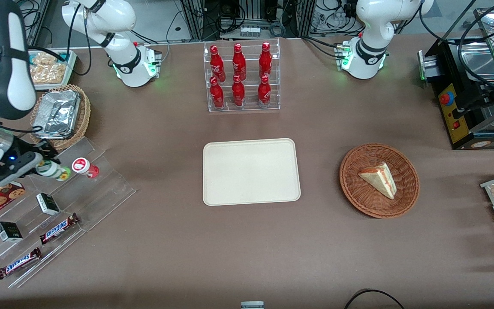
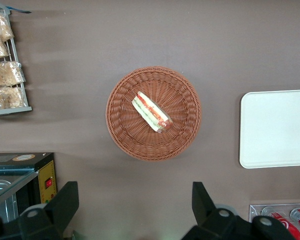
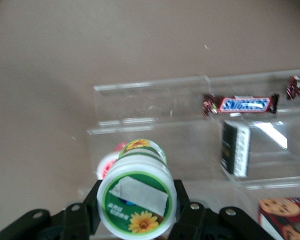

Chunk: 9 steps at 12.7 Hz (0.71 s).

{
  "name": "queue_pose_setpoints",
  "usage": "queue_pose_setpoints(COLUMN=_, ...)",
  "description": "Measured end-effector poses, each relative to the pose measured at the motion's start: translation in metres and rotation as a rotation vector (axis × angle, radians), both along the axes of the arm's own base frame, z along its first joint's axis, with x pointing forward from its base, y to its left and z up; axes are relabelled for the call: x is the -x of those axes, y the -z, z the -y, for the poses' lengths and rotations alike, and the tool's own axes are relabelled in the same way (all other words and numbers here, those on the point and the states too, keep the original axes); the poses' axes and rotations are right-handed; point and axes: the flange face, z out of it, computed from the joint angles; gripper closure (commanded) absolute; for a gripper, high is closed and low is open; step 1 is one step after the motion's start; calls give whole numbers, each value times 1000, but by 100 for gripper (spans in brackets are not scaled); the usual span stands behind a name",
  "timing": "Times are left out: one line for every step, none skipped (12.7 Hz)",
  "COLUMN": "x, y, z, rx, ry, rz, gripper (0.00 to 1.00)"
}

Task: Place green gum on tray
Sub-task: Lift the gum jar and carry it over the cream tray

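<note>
**Green gum held over the clear display rack**

Front view: the black two-finger gripper [image 1: 46,166] is clamped on the small white-and-green gum canister [image 1: 53,170], holding it upright over the stepped clear acrylic rack [image 1: 101,189], close beside the red-labelled white canister [image 1: 85,167]. Two brown bars on the rack read "SNICKERS" [image 1: 59,228]. The flat cream-beige rectangular tray [image 1: 251,171] lies bare mid-counter, well apart from the gum and nearer the camera than the acrylic stand of red bottles [image 1: 242,77].

Left wrist view: one end of the tray [image 2: 276,129] shows beside a round wicker basket [image 2: 154,113] with a wrapped sandwich wedge.

Right wrist view: the gum [image 3: 136,202] sits between the gripper [image 3: 135,216] fingers, its white lid bearing a green-ringed round label with a yellow flower; its small print is unreadable. A "SNICKERS" bar [image 3: 239,104] lies on the rack.
</note>
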Motion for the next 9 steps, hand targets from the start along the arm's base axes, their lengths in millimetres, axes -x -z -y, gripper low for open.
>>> queue_pose_setpoints(x=-3, y=-2, z=-24, rx=-2, ry=29, rz=-11, gripper=100)
queue_pose_setpoints(x=-4, y=-2, z=-50, rx=-3, ry=59, rz=-21, gripper=100)
queue_pose_setpoints(x=-5, y=-1, z=-79, rx=-2, ry=90, rz=-28, gripper=100)
queue_pose_setpoints(x=-4, y=0, z=-110, rx=-1, ry=120, rz=-35, gripper=100)
queue_pose_setpoints(x=-2, y=1, z=-141, rx=1, ry=151, rz=-39, gripper=100)
queue_pose_setpoints(x=2, y=2, z=-175, rx=4, ry=186, rz=-44, gripper=100)
queue_pose_setpoints(x=7, y=5, z=-208, rx=9, ry=221, rz=-51, gripper=100)
queue_pose_setpoints(x=12, y=10, z=-240, rx=16, ry=249, rz=-58, gripper=100)
queue_pose_setpoints(x=14, y=15, z=-271, rx=24, ry=277, rz=-62, gripper=100)
